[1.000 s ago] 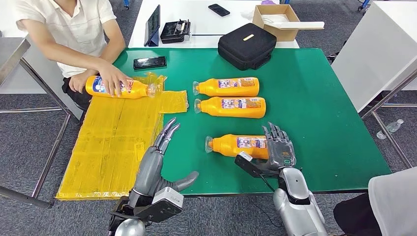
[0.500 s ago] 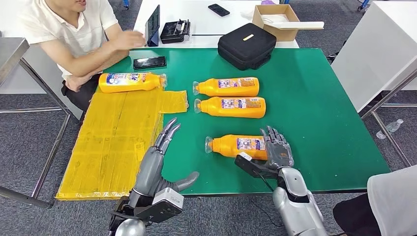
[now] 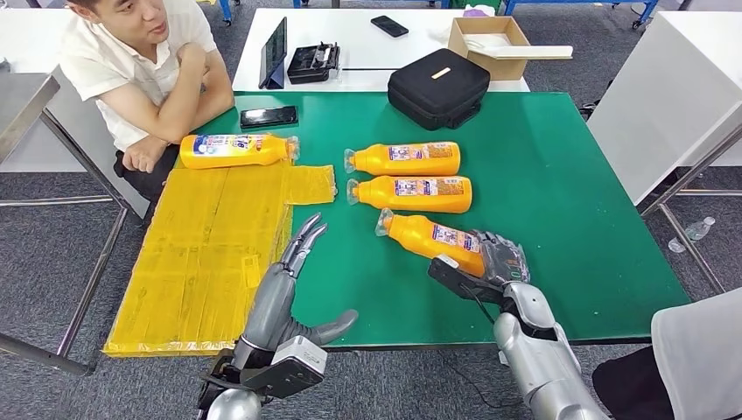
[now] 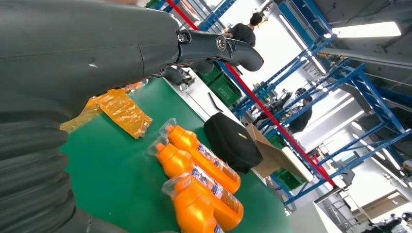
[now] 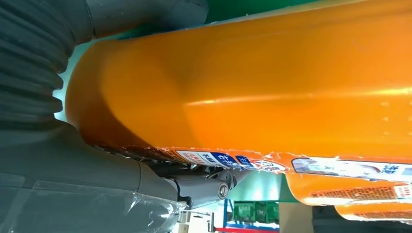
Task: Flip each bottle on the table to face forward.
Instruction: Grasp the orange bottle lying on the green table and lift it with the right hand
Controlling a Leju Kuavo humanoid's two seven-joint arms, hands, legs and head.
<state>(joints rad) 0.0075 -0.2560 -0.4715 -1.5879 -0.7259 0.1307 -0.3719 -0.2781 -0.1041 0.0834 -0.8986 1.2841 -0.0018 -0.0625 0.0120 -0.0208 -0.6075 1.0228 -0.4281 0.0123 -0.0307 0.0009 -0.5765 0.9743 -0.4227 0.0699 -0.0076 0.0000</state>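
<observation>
Several orange bottles lie on the green table (image 3: 569, 184). My right hand (image 3: 500, 262) grips the base of the nearest bottle (image 3: 429, 237), which slants with its cap toward the far left; up close its orange body (image 5: 272, 82) lies against my fingers (image 5: 204, 187). Two more bottles (image 3: 404, 158) (image 3: 411, 192) lie side by side beyond it, labels up, caps to the left. A fourth bottle (image 3: 234, 150) rests at the far end of the yellow sheet (image 3: 201, 254). My left hand (image 3: 282, 293) hovers open over the sheet's right edge, holding nothing. The left wrist view looks past a finger (image 4: 218, 46) at three of the bottles (image 4: 194, 170).
A person (image 3: 140, 61) sits at the table's far left corner, arms drawn back. A black phone (image 3: 268, 116) and a black case (image 3: 437, 83) lie at the far edge. A white table behind carries a cardboard box (image 3: 490, 35). Another person's clothing (image 3: 700, 350) shows at the near right.
My right hand has closed on the nearest bottle's base and swung its cap end away from me. The person set the fourth bottle down on the sheet and withdrew the hand.
</observation>
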